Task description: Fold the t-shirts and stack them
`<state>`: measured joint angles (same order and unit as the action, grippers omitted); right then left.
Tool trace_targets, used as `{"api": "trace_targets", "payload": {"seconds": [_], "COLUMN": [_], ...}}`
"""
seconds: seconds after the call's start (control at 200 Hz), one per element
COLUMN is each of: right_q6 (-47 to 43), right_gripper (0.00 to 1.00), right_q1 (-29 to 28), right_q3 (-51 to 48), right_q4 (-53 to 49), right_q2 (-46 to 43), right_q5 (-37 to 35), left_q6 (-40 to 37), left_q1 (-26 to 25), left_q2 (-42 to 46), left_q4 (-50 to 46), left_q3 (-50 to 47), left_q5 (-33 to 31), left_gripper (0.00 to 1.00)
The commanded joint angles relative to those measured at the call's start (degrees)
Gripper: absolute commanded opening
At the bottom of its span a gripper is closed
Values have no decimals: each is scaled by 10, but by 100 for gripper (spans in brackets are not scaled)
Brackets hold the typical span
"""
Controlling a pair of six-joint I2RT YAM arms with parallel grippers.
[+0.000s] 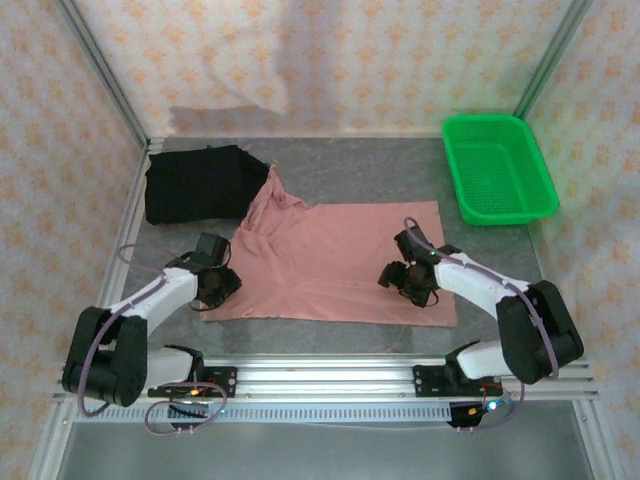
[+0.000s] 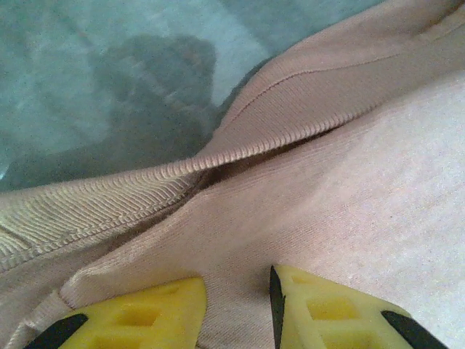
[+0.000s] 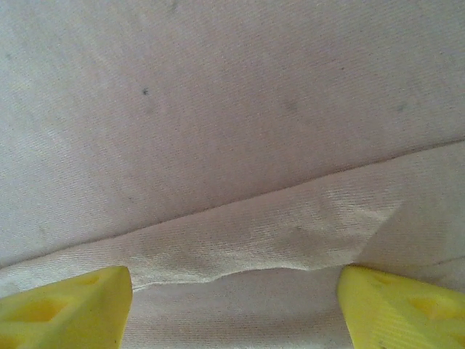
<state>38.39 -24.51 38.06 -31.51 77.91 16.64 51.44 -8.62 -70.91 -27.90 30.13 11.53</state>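
Note:
The salmon-pink t-shirt (image 1: 340, 260) lies spread flat in the middle of the table. Its upper left corner reaches onto the black t-shirt (image 1: 195, 185), which sits bunched at the back left. My left gripper (image 1: 222, 285) is at the pink shirt's left edge. In the left wrist view its yellow fingers (image 2: 145, 313) stand a little apart over the pink cloth just below the ribbed collar (image 2: 240, 145). My right gripper (image 1: 400, 280) rests on the shirt's right part. Its fingers (image 3: 65, 309) stand wide apart, open, over a folded hem strip (image 3: 254, 233).
An empty green mesh basket (image 1: 497, 170) stands at the back right. Grey table shows around the shirts, with the metal frame rail along the near edge (image 1: 330, 370) and patterned walls on three sides.

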Motion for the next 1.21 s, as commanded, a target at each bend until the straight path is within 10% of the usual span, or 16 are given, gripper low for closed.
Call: {"api": "trace_targets", "payload": {"seconds": [0.0, 0.4, 0.635, 0.866, 1.201], "right_q6": [23, 38, 14, -73, -200], "right_gripper": [76, 75, 86, 94, 81], "right_q1": [-13, -19, -19, 71, 211], "right_q3": [-33, -31, 79, 211, 352], "right_q4": [-84, -167, -211, -244, -204], "right_q2": [-8, -84, -97, -83, 119], "right_q5": [-39, -54, -95, -85, 7], "left_q6": [22, 70, 57, -83, -224], "left_q1": [0, -28, -35, -35, -99], "left_q2": [18, 145, 201, 10, -255], "left_q4": [-128, -212, -306, -280, -220], "left_q3": [-53, -70, 106, 394, 634], "left_q5": [-24, -12, -37, -15, 103], "left_gripper": [32, 34, 58, 68, 63]}}
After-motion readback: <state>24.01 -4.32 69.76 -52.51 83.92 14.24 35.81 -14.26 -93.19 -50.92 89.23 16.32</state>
